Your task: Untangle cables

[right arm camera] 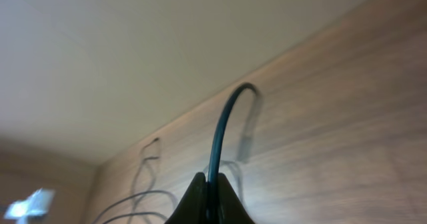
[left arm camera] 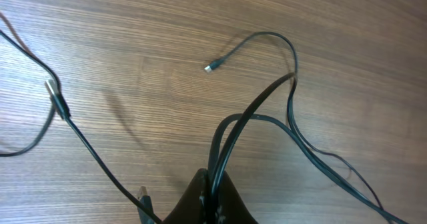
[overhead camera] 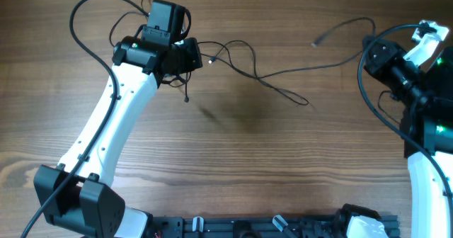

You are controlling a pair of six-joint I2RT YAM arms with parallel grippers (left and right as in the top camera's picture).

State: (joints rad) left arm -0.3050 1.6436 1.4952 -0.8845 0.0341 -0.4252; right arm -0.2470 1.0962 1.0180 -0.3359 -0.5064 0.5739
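ok so both arms have hold of the cables [left arm camera: 257, 101] right now. The left gripper [left arm camera: 212, 196] is shut tight on a bunch of strands at once: in its wrist cam you can see at least three dark wires squeezed between the fingers and fanning out over the wooden surface [overhead camera: 233, 167]. One strand arcs up and round and ends in a tiny plug [left arm camera: 208, 67] lying loose on the wood. Another wire runs off to the left with a bigger connector [left arm camera: 53, 89] on it, and there's one more plug end just beside the gripper at the bottom edge of that view. From above, the left arm is stretched toward the upper middle part of the surface, and the wires spread out from it to the right in loose loops, with a thin tail lying near the middle. The right gripper [right arm camera: 208, 194] is pinched shut on just one wire, which curls up out of the fingers, bends over and comes back down to a small end piece [right arm camera: 245, 143]. That arm sits at the far right edge, and I can't really tell from above exactly where along the wire it's pinching
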